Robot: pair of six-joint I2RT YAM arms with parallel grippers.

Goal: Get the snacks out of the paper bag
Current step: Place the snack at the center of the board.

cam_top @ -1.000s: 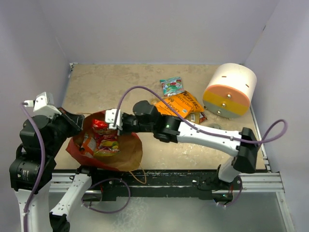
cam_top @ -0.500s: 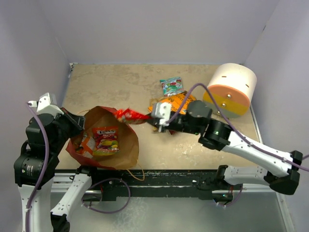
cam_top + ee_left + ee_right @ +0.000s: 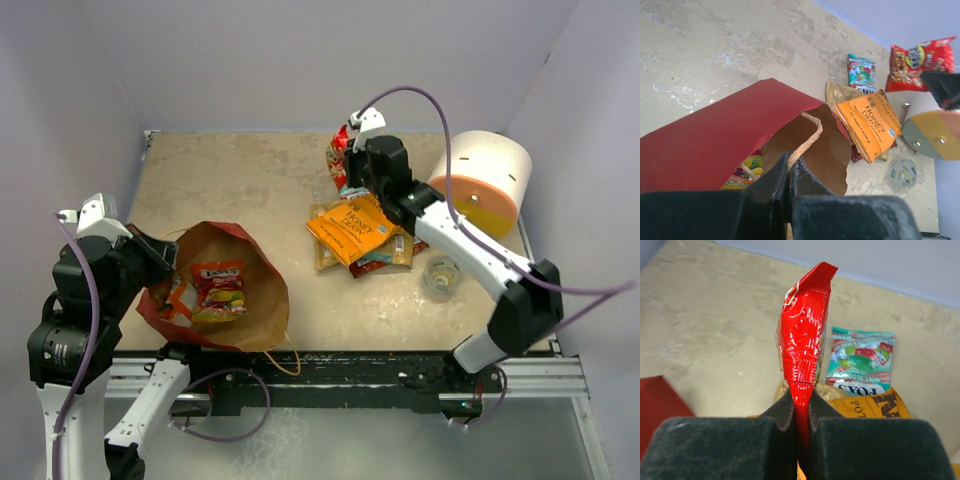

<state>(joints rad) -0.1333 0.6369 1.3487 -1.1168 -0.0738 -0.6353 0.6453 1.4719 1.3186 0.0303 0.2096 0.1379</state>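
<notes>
Left gripper (image 3: 788,172) clamping twisted handle of crumpled red paper bag (image 3: 715,135), lower left, propping mouth open; right gripper (image 3: 800,407) squeezing shiny red foil packet (image 3: 804,325), upper centre, for set-down.

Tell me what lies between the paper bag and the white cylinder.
A pile of snack packets, orange packet uppermost, seen in the top view.

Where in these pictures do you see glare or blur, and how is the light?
Right wrist view: bright glare streaks run along the red packet, and the right pincer shut on it looks dark and soft. Left wrist view: the left pincer is a blurred black mass, the paper bag beyond it sharper. Top view: even light, only faint shadows.
</notes>
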